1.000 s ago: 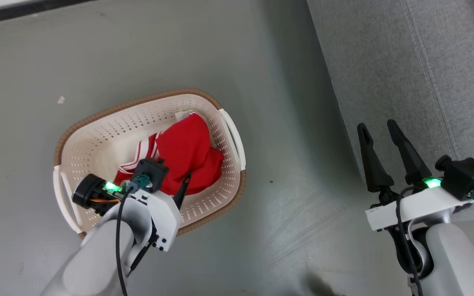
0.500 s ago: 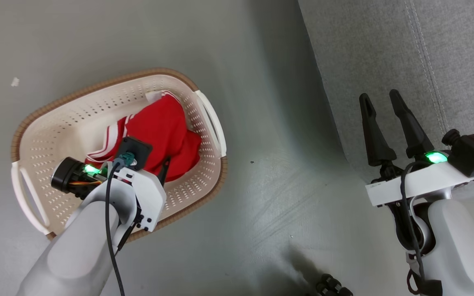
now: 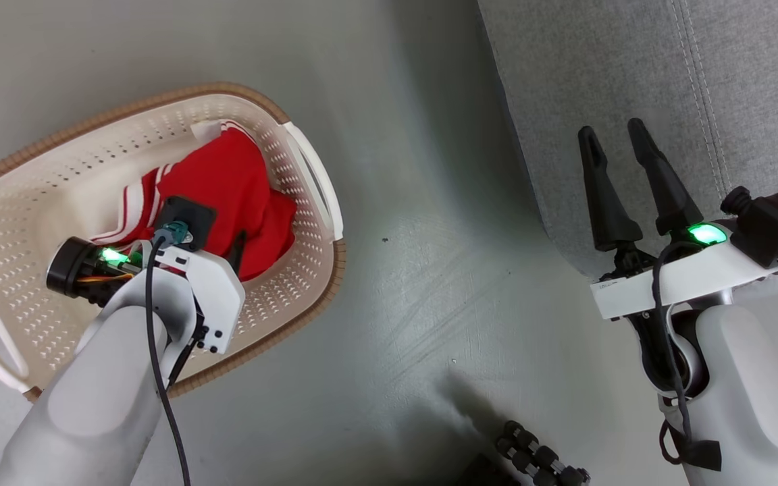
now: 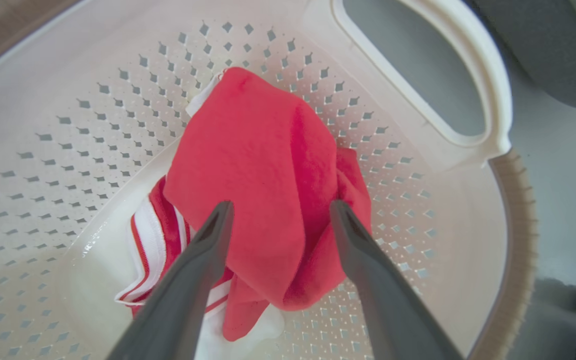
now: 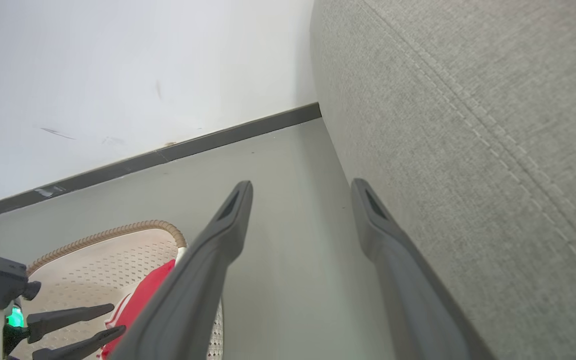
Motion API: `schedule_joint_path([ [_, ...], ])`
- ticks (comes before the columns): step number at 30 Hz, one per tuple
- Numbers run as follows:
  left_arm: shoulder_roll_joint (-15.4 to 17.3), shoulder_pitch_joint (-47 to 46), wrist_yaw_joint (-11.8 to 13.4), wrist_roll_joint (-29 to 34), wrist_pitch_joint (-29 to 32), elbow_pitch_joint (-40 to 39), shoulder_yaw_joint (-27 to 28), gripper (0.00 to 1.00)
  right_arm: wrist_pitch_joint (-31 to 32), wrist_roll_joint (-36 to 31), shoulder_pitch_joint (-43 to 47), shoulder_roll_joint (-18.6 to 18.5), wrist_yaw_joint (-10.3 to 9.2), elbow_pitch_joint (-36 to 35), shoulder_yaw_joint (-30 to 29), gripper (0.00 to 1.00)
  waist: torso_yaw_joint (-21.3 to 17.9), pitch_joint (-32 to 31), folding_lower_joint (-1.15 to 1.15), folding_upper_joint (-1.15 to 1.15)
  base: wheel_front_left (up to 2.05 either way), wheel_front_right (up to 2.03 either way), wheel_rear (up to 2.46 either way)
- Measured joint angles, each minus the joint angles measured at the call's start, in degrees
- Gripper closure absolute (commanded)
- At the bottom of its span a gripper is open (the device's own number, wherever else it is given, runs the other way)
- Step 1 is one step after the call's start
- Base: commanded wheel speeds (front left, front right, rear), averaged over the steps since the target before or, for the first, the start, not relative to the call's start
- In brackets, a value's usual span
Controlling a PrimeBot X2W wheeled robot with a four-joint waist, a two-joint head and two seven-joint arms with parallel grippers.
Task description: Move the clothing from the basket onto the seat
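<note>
**Risk of a shallow pinch or a strike on the basket**

The left tool point(image 4: 280, 205) is spread fully wide with nothing held, poised over the red clothing point(image 4: 258, 165) heaped in the basket point(image 4: 93, 125) on the floor. If it is closed too high, only a loose fold may be caught and slip free. If it is driven too deep, the perforated wall may be struck. The right tool point(image 3: 610, 128), likewise wide and empty, hangs beside the seat point(image 3: 632, 67).

bright red clothing point(image 4: 263, 165) with white stripes and white trim; cream-white basket point(image 3: 281, 283) dotted with small holes, its rim brown with a woven look; grey woven seat point(image 3: 598, 67) with a paler stitched seam; grey-green floor point(image 3: 416, 202); white wall point(image 5: 118, 75)
</note>
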Motion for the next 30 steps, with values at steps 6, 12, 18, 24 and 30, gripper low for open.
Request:
schedule_joint_path([
  [6,0.7,-1.4,0.5,0.0,0.8,0.0,0.6,0.0,0.0,1.1,-1.2,0.0,0.0,0.0,0.3,0.0,-1.2,2.0,0.0,0.0,0.0,0.0,0.0],
  [12,2.0,-2.3,1.1,0.0,1.5,0.6,2.0,0.0,0.0,1.5,-2.1,0.0,0.0,0.0,0.6,0.0,-2.2,3.9,0.0,0.0,0.0,0.0,0.0],
  [18,3.5,-3.3,2.3,0.0,2.5,1.2,3.1,0.0,0.0,2.0,-2.2,0.1,0.0,0.0,0.8,0.0,-3.1,5.6,0.0,0.0,0.0,0.0,0.0],
  [24,4.9,-4.5,3.0,0.0,2.5,1.6,4.4,0.0,0.0,2.2,-3.2,0.1,0.0,0.0,0.8,0.0,-3.8,7.1,0.0,0.0,0.0,0.0,0.0],
  [30,4.9,-5.6,3.5,0.1,2.5,2.1,4.5,0.0,0.0,2.5,-4.6,0.1,0.0,-0.1,0.8,0.0,-4.1,8.6,0.0,0.0,0.0,0.0,0.0],
])
